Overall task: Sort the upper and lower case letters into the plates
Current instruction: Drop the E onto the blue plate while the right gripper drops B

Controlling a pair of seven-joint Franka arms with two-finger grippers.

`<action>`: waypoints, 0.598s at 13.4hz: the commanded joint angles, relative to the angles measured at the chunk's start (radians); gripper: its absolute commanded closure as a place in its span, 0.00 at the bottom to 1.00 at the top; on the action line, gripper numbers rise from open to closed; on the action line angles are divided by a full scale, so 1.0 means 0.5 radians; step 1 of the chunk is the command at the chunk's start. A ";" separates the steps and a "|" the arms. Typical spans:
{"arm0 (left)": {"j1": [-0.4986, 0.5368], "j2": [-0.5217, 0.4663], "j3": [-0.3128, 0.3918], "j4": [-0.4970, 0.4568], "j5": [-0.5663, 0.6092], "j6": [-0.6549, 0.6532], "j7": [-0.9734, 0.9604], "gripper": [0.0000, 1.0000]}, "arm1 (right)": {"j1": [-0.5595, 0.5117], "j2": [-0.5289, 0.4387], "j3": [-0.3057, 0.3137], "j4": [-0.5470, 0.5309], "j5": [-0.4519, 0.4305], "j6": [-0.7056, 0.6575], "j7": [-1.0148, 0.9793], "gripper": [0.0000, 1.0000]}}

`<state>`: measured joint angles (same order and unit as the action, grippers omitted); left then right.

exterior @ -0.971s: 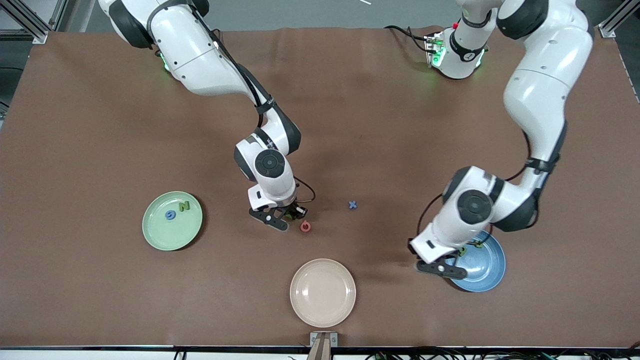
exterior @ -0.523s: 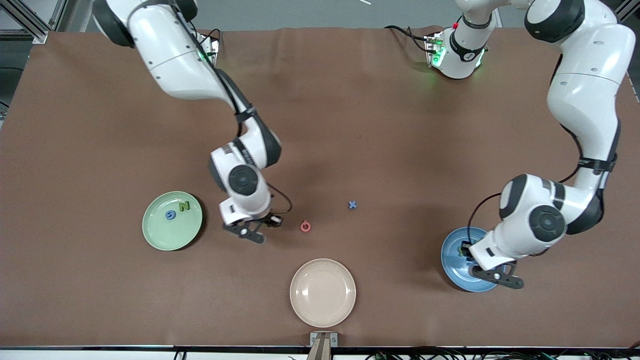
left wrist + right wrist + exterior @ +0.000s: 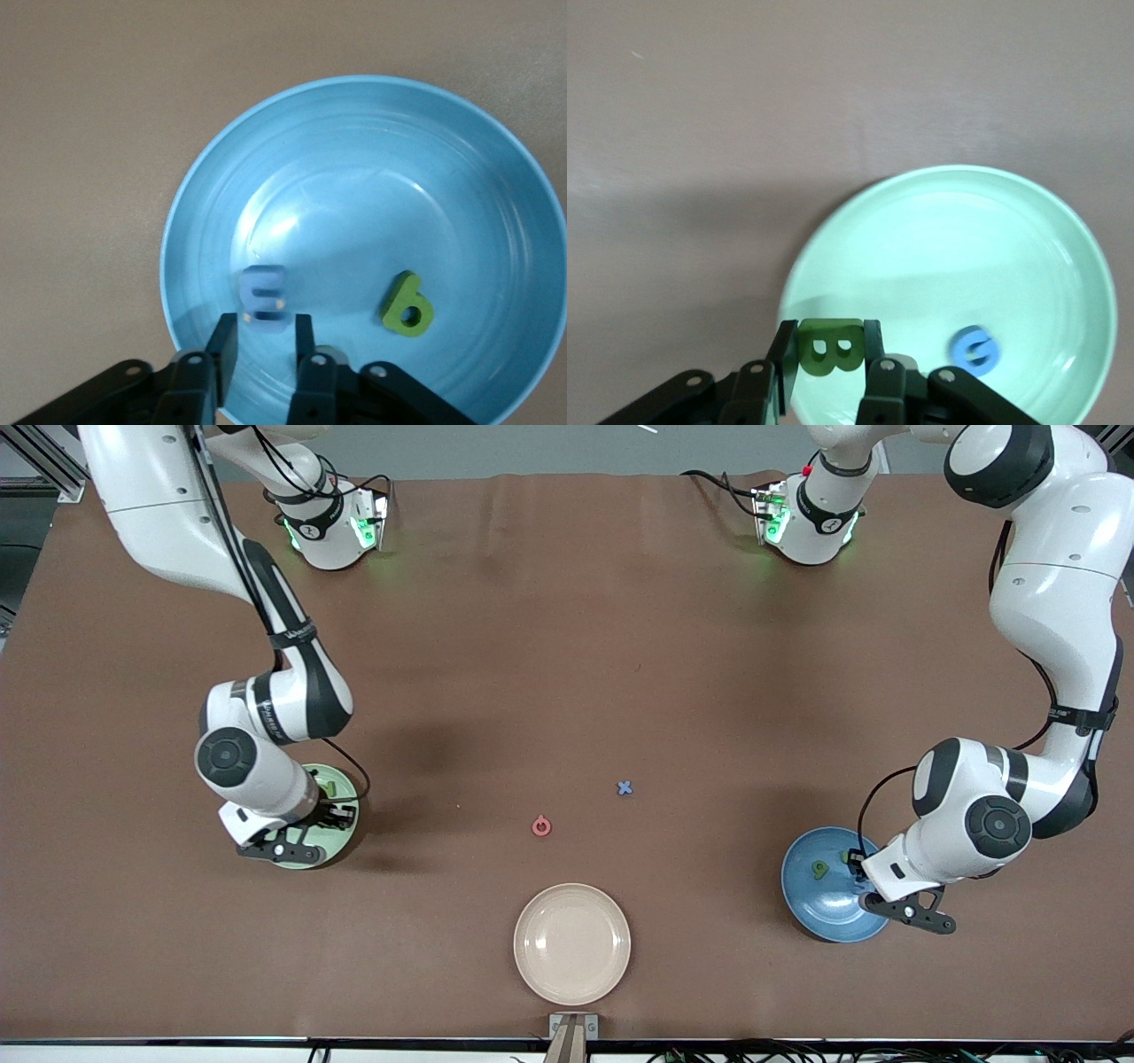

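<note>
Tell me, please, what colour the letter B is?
Green; the letter B shows best in the right wrist view.

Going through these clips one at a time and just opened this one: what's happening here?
Two arms are sorting small letters into plates. The right gripper, over the mint green plate, grips a green B; a blue letter already lies in that plate. The left gripper, over the blue plate, has just let go of a pale blue m, beside a green letter in the plate. A red letter and a blue x wait mid-table; the beige plate holds nothing.
</note>
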<state>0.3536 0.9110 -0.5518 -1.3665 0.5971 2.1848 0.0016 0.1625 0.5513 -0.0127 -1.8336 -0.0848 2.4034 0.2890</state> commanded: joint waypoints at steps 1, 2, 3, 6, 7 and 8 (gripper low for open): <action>-0.029 -0.045 0.002 -0.019 0.036 -0.007 -0.034 0.00 | -0.055 -0.081 0.047 -0.256 -0.033 0.191 -0.066 0.99; -0.035 -0.064 -0.022 -0.022 0.030 -0.019 -0.055 0.00 | -0.058 -0.081 0.047 -0.266 -0.033 0.188 -0.066 0.79; -0.038 -0.076 -0.065 -0.031 0.018 -0.034 -0.116 0.00 | -0.061 -0.081 0.047 -0.263 -0.033 0.179 -0.063 0.01; -0.069 -0.076 -0.316 -0.065 0.011 -0.212 -0.529 0.00 | -0.034 -0.093 0.062 -0.181 -0.008 0.093 -0.035 0.00; -0.108 -0.076 -0.369 -0.080 0.011 -0.246 -0.652 0.00 | -0.024 -0.090 0.090 -0.104 0.022 -0.017 0.053 0.00; -0.164 -0.076 -0.384 -0.089 0.011 -0.249 -0.772 0.00 | 0.015 -0.078 0.120 0.009 0.056 -0.118 0.215 0.00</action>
<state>0.3086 0.9033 -0.7282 -1.3755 0.5971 2.0833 -0.2738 0.1504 0.5359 0.0174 -1.8916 -0.0777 2.4340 0.2975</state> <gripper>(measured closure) 0.000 0.198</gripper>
